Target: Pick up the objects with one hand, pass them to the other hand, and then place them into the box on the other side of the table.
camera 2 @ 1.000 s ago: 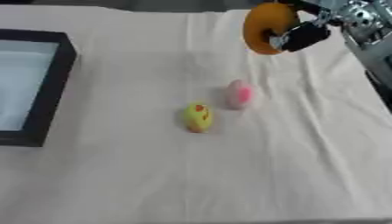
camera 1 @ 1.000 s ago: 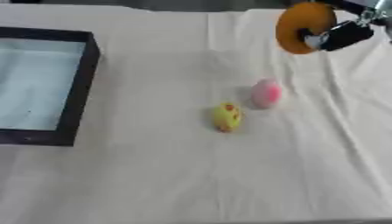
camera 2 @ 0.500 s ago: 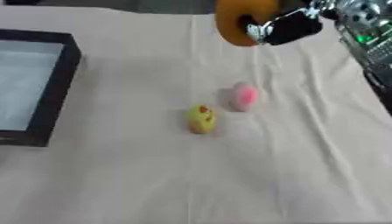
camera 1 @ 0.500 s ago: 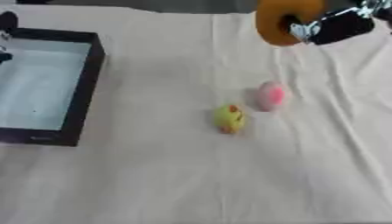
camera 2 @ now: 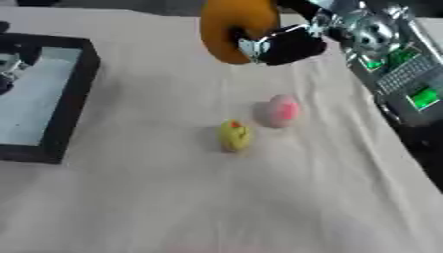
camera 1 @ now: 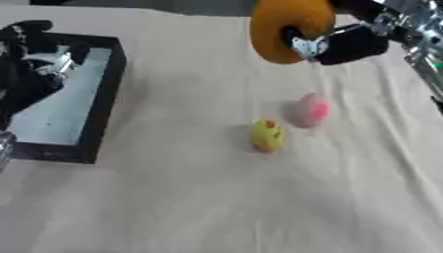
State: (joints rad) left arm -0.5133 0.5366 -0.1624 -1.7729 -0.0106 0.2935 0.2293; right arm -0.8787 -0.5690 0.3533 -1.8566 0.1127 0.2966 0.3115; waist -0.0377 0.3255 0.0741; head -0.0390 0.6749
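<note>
My right hand (camera 1: 350, 43) is raised above the far middle of the table, shut on a big orange object (camera 1: 281, 27). On the cloth below lie a pink object (camera 1: 310, 110) and a yellow one with red spots (camera 1: 266, 134), close together. My left hand (camera 1: 26, 59) comes in at the left over the black-rimmed box (camera 1: 104, 99); its fingers are blurred. The box has a pale floor and I see nothing in it.
A cream cloth (camera 1: 216, 207) covers the table, wrinkled on the right. The robot's right arm (camera 2: 380, 44), with green-lit parts, runs along the right edge. The near half of the cloth holds no objects.
My right hand has carried the orange object leftward, toward the table's middle. My left hand has come into view over the box.
</note>
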